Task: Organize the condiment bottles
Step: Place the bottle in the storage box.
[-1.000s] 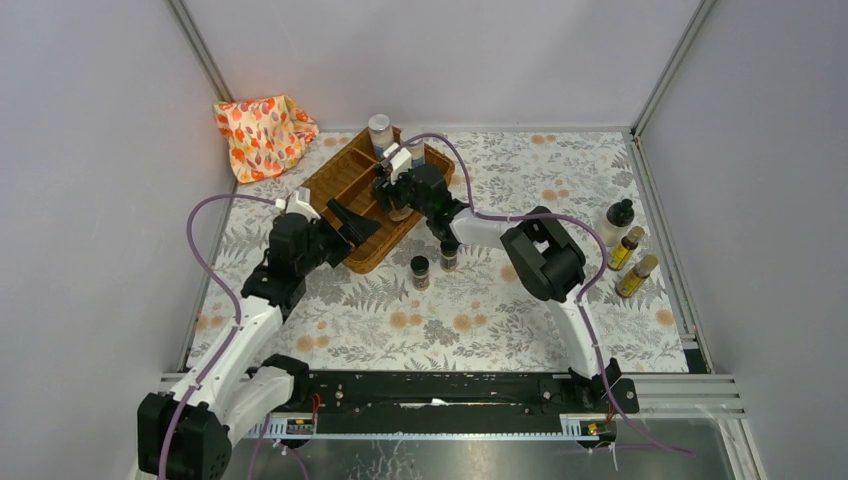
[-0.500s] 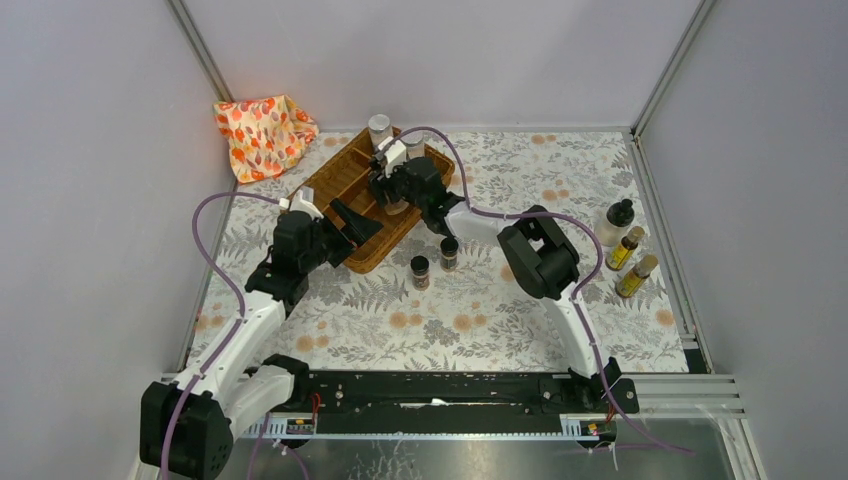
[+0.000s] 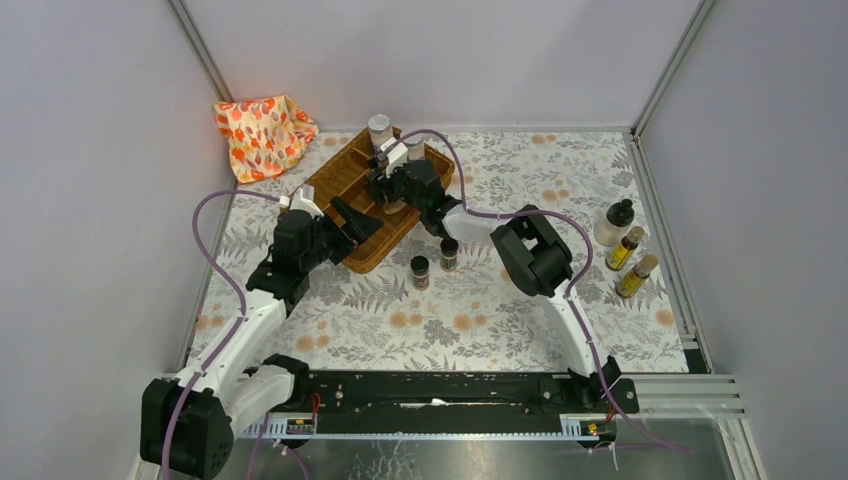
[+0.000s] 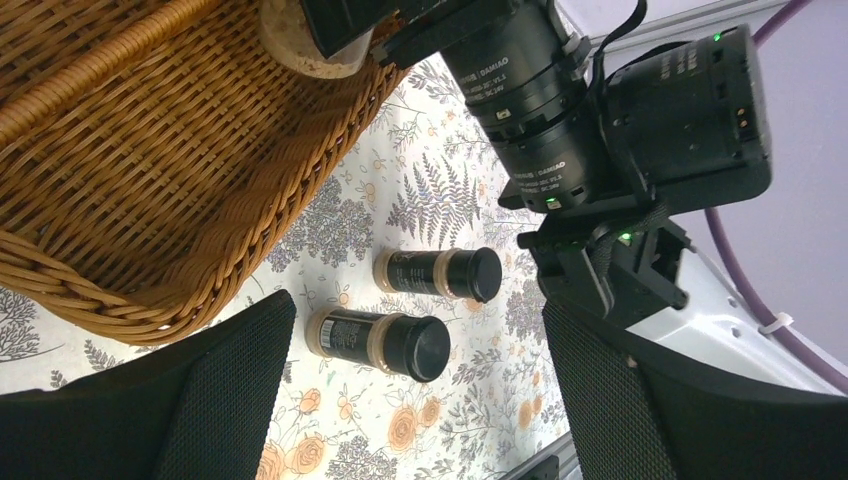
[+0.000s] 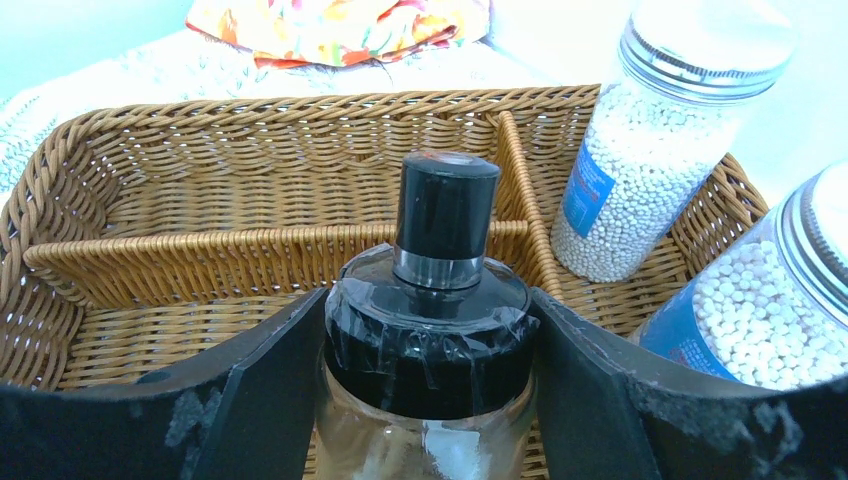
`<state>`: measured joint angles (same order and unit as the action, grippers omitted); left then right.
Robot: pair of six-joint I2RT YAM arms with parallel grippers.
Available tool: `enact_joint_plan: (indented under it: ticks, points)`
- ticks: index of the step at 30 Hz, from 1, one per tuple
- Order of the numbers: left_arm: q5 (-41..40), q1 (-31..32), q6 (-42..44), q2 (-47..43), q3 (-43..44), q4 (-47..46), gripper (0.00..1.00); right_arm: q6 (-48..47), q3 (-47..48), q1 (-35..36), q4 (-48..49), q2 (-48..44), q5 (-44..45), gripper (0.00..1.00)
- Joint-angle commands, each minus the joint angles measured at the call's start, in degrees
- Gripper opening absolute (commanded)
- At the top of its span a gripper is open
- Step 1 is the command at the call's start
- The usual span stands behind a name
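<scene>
My right gripper (image 5: 430,400) is shut on a clear bottle with a wide black cap (image 5: 432,320), holding it upright over the brown wicker tray (image 5: 250,250). In the tray's far compartments stand two silver-lidded jars of white beads (image 5: 650,150) (image 5: 765,290). From above, the right gripper (image 3: 392,188) hangs over the tray's middle. Two short dark spice jars (image 3: 420,271) (image 3: 449,253) stand on the table just right of the tray; the left wrist view shows them too (image 4: 378,341) (image 4: 438,273). My left gripper (image 4: 420,400) is open beside the tray's near corner, with nothing between its fingers.
At the table's right edge stand a black-capped clear bottle (image 3: 616,222) and two slim yellow-liquid bottles (image 3: 627,247) (image 3: 637,276). An orange-patterned cloth (image 3: 262,135) lies at the back left. The right arm's wrist (image 4: 560,120) reaches over the tray's rim (image 4: 150,180).
My right gripper has barely moved over the tray with the bottle in it. The left arm has barely moved.
</scene>
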<state>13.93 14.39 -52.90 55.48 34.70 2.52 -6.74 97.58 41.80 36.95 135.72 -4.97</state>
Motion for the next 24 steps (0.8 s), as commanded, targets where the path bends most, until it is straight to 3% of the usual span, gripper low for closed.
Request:
enact_joint_plan:
  ticks: [1, 24]
  points:
    - [0.4, -0.2, 1.4, 0.6, -0.7, -4.7, 0.97, 1.6, -2.4, -0.4, 11.7, 0.0, 1.7, 0.0]
    - [-0.4, 2.9, -0.6, 1.3, -4.9, -10.4, 0.97, 3.3, -17.6, -0.4, 23.6, -4.2, 5.8, 0.0]
